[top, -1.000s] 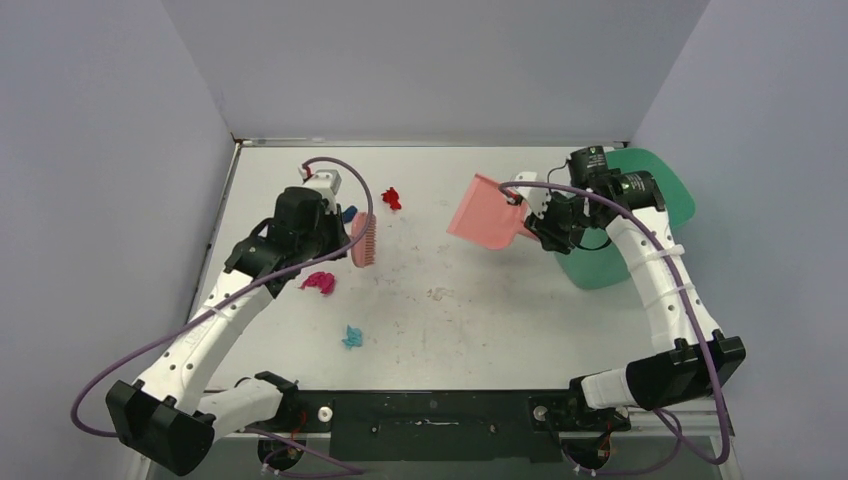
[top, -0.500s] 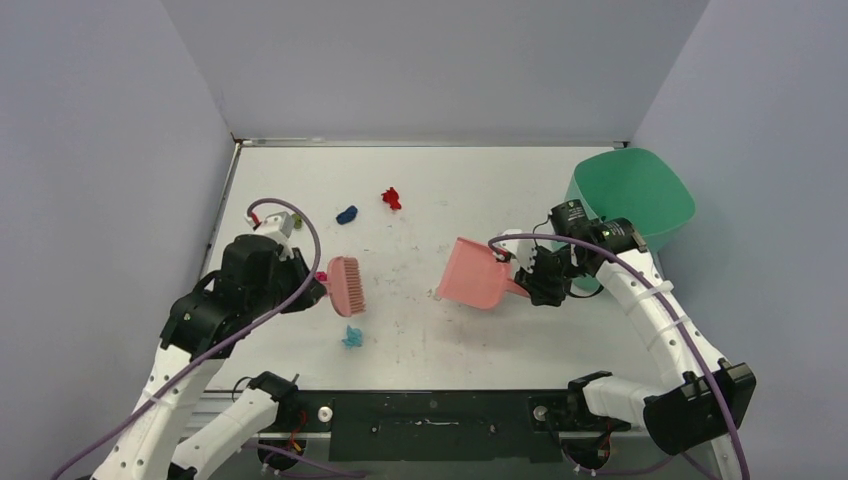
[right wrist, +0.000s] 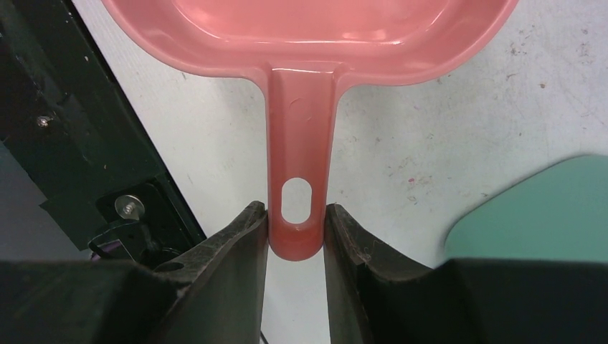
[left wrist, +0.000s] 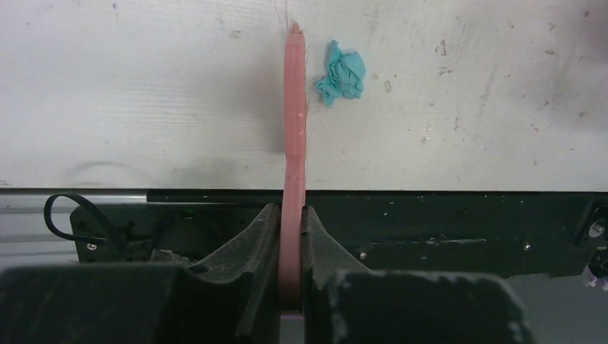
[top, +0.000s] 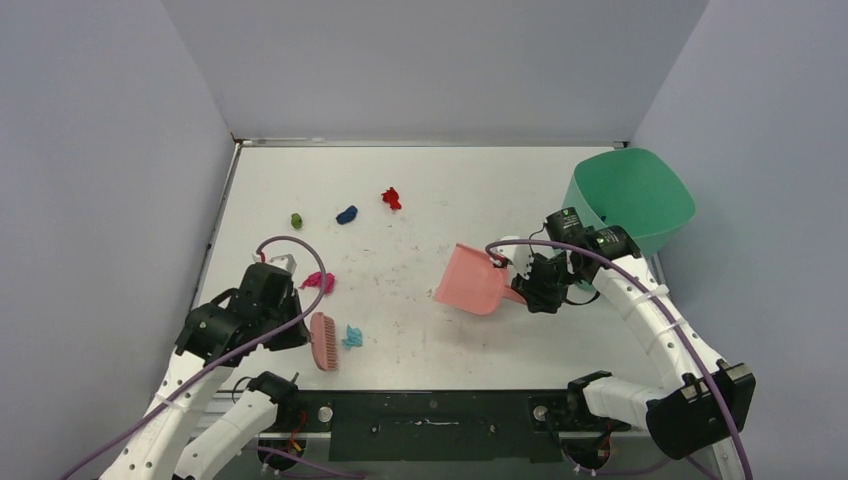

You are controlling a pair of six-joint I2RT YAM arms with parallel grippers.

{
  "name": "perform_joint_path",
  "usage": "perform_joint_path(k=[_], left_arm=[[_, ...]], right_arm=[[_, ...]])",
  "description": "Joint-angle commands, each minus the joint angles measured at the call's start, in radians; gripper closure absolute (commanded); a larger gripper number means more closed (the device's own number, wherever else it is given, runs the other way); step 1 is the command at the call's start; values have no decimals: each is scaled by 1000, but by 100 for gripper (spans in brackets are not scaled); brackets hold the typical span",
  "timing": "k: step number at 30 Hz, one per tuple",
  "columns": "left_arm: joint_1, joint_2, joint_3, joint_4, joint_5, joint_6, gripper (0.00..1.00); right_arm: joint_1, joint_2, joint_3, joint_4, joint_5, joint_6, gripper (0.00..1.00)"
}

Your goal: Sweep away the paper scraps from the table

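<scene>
1. green bin (top: 633, 200): stands at the right edge of the top view, at the far right corner of the table (top: 450, 180); the part of its inside that shows is plain green.
2. pink dustpan (top: 472, 281): right of centre in the top view, mouth toward the left of the frame; seen from the right wrist, the visible part of the pan is bare pink.
3. right gripper (right wrist: 296, 215): jaws narrow, clamped on the end of the dustpan's handle, at its hanging hole.
4. left gripper (left wrist: 290, 215): jaws pressed together on the handle of the pink brush (top: 323, 341), at the lower left of the top view near the table's bottom edge.
5. cyan paper scrap (top: 352, 336): on the table just right of the brush head, beyond the left gripper's fingertips; contact with the bristles cannot be told.
6. magenta paper scrap (top: 319, 282): on the table just above the brush, near the left gripper.
7. green paper scrap (top: 297, 220), dark blue paper scrap (top: 347, 214) and red paper scrap (top: 391, 198): in a loose row at upper left of centre, well apart from both grippers.
</scene>
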Motion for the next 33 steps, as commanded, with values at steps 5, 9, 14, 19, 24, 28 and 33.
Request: perform_joint_path(k=[5, 9, 14, 19, 24, 28, 33], left_arm=[[-2, 67, -123, 279, 137, -13, 100], [-7, 173, -95, 396, 183, -17, 100], [-15, 303, 10, 496, 272, 18, 100], [-15, 455, 313, 291, 65, 198, 100], [-17, 583, 529, 176, -258, 324, 100], [-22, 691, 576, 149, -444, 350, 100], [-45, 841, 593, 74, -631, 304, 100]], right_arm=[[55, -8, -102, 69, 87, 93, 95], [72, -27, -150, 86, 141, 124, 95], [74, -58, -172, 73, 167, 137, 95], [76, -81, -172, 50, 179, 139, 95], [77, -89, -178, 46, 179, 149, 95], [82, -64, -180, 36, 222, 144, 95], [87, -10, -155, -16, 313, 94, 95]])
